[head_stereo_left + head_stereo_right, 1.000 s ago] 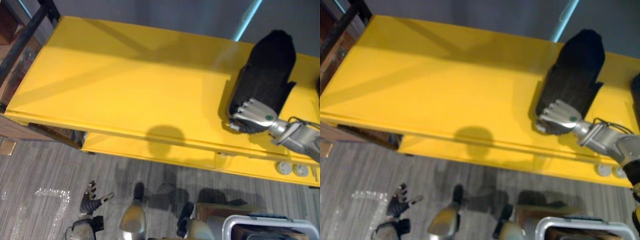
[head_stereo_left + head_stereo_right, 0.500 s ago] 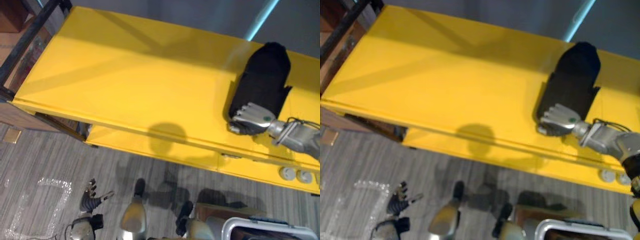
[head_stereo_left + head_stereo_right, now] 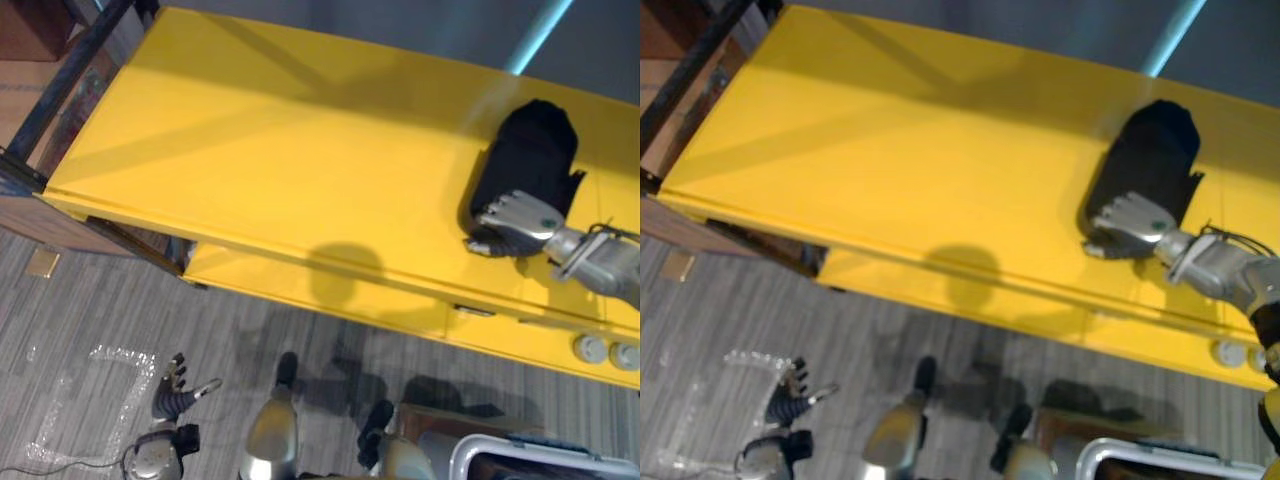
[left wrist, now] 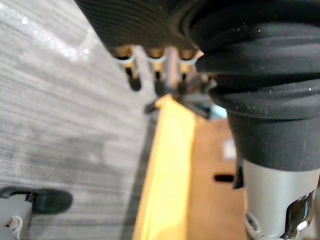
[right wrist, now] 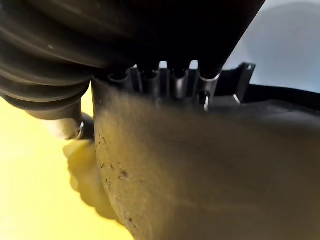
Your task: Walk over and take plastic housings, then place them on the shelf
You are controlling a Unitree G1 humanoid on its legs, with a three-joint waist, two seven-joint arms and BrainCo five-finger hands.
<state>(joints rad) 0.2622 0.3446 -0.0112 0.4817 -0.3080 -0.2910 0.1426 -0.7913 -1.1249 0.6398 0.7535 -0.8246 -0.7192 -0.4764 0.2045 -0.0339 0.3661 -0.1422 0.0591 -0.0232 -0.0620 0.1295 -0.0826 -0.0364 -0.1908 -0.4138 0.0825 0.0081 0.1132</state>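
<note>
Now my right hand [image 3: 515,222] has the housing [image 3: 535,150] lying on the shelf [image 3: 280,150], fingers opening round its near end; I judge only the rest of the release is left. Left hand [image 3: 178,387] hangs loose-fingered.

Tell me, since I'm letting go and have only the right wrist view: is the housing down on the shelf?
Observer: It looks so. In the left eye view the housing lies on top of the yellow shelf, near its right end.
Operator: Where on it is my grip?
Observer: The right hand is curled over the end of the housing nearest the robot, by the shelf's front edge.
Operator: And the other hand?
Observer: The left hand hangs low over the floor, fingers relaxed, holding nothing.
</note>
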